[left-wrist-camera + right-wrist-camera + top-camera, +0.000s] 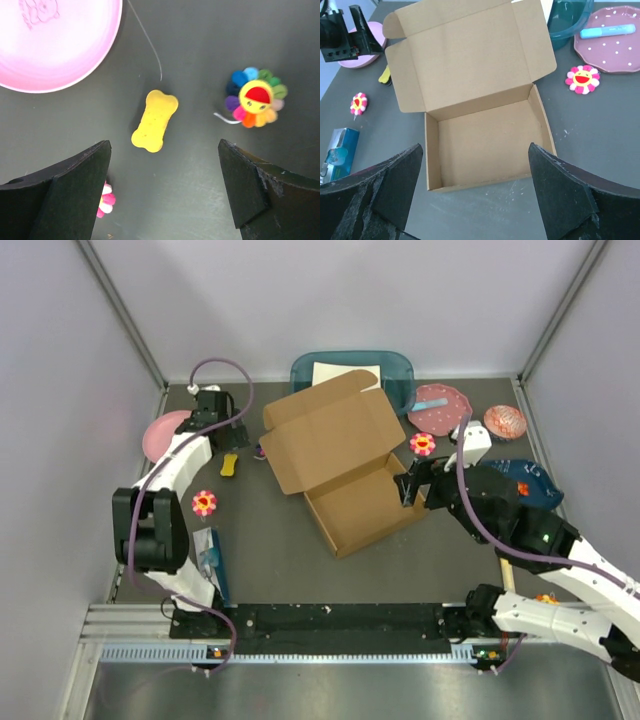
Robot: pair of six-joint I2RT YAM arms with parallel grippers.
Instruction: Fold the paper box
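Observation:
The paper box (345,465) is brown cardboard and lies mid-table. Its shallow tray (362,508) is formed with all walls upright. Its lid (328,435) lies open toward the back, with the side flaps spread. In the right wrist view the tray (487,142) is just ahead, with the lid (470,55) beyond it. My right gripper (410,486) is open and empty at the tray's right wall; its jaws (475,150) are well above the box. My left gripper (228,430) is open and empty at the far left, away from the box, hovering over the table (164,150).
A yellow bone (155,120), a pink plate (55,40) and a rainbow flower toy (255,97) lie under the left gripper. A teal bin (400,368) stands behind the box. A dotted plate (440,405), a flower (423,444) and a dark bag (535,488) are at the right. A blue packet (210,555) is at the front left.

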